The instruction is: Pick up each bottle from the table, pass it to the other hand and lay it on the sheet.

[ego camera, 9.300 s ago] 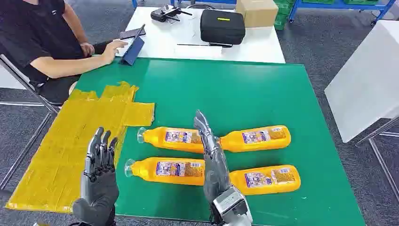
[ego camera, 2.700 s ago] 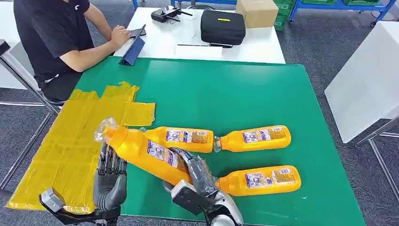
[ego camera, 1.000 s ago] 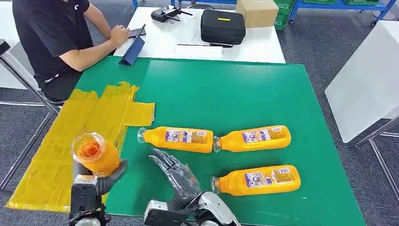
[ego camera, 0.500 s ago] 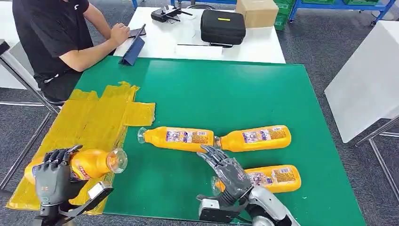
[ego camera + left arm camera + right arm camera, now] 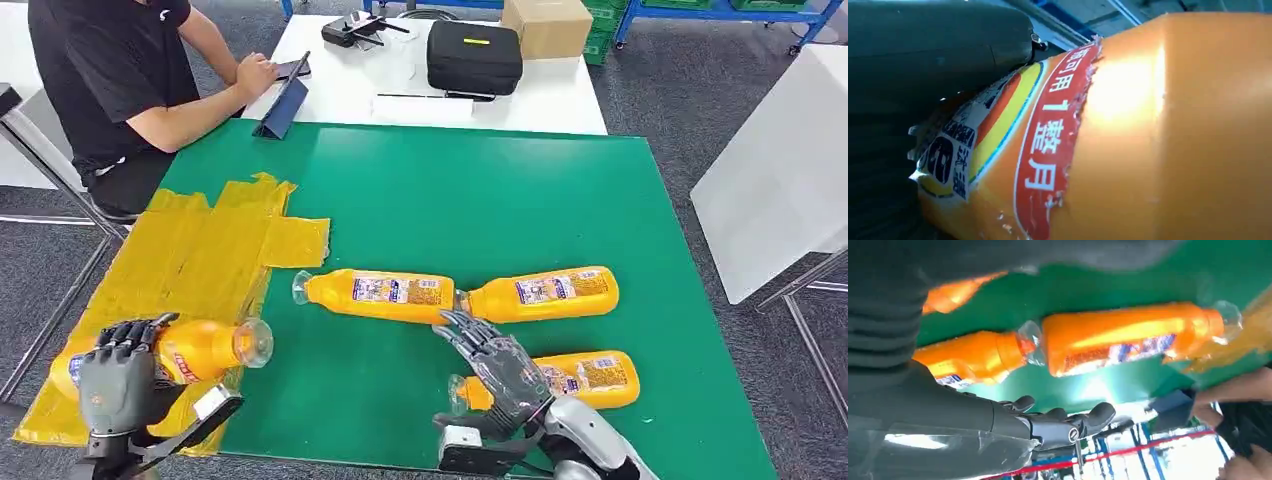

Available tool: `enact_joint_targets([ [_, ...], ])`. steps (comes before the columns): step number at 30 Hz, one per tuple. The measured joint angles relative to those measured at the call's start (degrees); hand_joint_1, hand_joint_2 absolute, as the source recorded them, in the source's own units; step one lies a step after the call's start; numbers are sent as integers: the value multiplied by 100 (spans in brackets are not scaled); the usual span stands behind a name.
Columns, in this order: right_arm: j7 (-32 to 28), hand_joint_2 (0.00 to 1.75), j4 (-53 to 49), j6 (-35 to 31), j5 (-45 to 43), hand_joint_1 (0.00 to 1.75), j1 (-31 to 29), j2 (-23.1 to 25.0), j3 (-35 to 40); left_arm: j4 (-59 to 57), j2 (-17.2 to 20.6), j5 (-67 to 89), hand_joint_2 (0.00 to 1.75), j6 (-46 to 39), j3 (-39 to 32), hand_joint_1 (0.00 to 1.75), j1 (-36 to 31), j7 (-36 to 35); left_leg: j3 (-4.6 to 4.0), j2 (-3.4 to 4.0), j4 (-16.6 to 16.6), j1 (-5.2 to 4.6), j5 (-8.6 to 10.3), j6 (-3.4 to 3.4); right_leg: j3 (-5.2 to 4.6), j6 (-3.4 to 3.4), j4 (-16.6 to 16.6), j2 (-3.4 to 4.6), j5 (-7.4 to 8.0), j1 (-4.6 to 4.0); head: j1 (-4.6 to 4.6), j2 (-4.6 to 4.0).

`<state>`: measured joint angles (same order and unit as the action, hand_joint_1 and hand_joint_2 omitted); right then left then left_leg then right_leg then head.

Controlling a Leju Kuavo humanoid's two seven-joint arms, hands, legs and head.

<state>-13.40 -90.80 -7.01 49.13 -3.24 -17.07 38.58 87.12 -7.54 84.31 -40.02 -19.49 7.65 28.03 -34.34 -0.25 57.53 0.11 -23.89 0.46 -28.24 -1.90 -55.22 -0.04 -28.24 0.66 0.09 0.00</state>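
Orange bottle (image 5: pixel 190 349) lying sideways in the left hand (image 5: pixel 122 380), fingers wrapped round it, over the yellow sheet (image 5: pixel 170 290). Right hand (image 5: pixel 500 368), fingers spread and holding nothing, hovers above another bottle (image 5: pixel 580 378) on the green table (image 5: pixel 480 200).
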Motion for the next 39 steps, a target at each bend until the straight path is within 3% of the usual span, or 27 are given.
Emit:
enact_joint_targets([
  [4, 61, 175, -129, 227, -159, 0, 27, -591, -85, -571, 460, 401, 175, 0, 591, 175, -51, -868, -2, 2, 1, -6, 1, 3, 3, -2, 0, 1, 2, 7, -2, 0],
  [12, 304, 175, -179, 507, -166, 0, 56, -1130, -324, -2188, 1075, 84, 175, -28, 1705, 171, -486, -1031, 5, -4, 1, -6, 4, 8, 11, -7, 0, -3, 4, 8, -2, 0],
  [13, 317, 175, -179, 507, -166, 0, 92, -1193, -367, -2372, 1134, 38, 175, -20, 1819, 0, -614, -1029, 12, -20, 1, -7, 6, 10, 23, -8, 0, -18, 2, 8, 0, 0],
  [20, 435, 175, -396, 461, -127, 0, 691, -1600, -936, -3338, 1471, -141, 175, 324, 2439, 0, -1216, -1090, 91, -99, -20, -25, -5, 23, 130, -25, 5, -97, -29, 17, -2, 0],
  [32, 463, 175, -586, 524, 4, 0, 1087, -1831, -1593, -3433, 1842, -1137, 175, 1239, 2887, 0, -1406, -622, 274, -90, -31, -55, -61, 36, 308, -16, 8, -93, -75, 45, -2, 0],
  [39, 463, 175, -586, 524, 18, 0, 1103, -1864, -1683, -3346, 1943, -1223, 175, 1320, 2939, 0, -1384, -609, 272, -94, -30, -57, -62, 34, 300, -26, 7, -95, -89, 49, -2, 0],
])
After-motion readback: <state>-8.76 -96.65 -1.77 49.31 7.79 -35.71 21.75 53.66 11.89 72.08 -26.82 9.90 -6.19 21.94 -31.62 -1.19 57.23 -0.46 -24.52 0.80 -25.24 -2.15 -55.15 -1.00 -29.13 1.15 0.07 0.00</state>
